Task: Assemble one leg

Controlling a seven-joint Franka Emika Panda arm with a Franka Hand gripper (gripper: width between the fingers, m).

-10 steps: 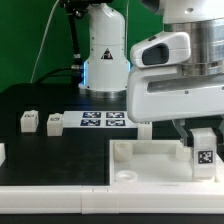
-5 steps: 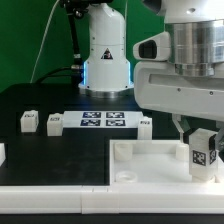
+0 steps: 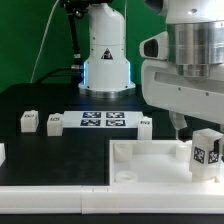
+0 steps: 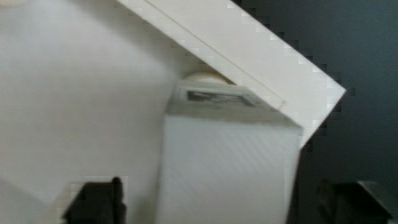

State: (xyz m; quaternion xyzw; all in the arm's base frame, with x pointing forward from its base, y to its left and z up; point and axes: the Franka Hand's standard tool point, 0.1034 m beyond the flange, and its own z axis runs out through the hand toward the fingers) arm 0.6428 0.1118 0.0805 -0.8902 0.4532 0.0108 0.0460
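One leg (image 3: 207,152), a chunky white block with a marker tag on its face, stands upright at the near corner of the large white tray-like piece (image 3: 150,160) on the exterior view's right. My gripper (image 3: 186,123) hangs just above and behind it. In the wrist view the leg (image 4: 231,165) runs between my two dark fingertips (image 4: 98,200), with a gap on each side, so my gripper (image 4: 222,205) is open astride it. The leg's far end meets the tray's rim (image 4: 231,50) at a round socket.
Two loose legs (image 3: 27,121) (image 3: 55,122) lie on the black table at the exterior view's left, and a third (image 3: 144,124) lies beside the marker board (image 3: 103,121). A white part (image 3: 2,153) shows at the left edge. A white rail (image 3: 60,195) runs along the front. The robot base (image 3: 105,55) stands behind.
The leg has turned about its upright axis, so its tag now faces more toward the exterior view's left. My wrist has turned with it.
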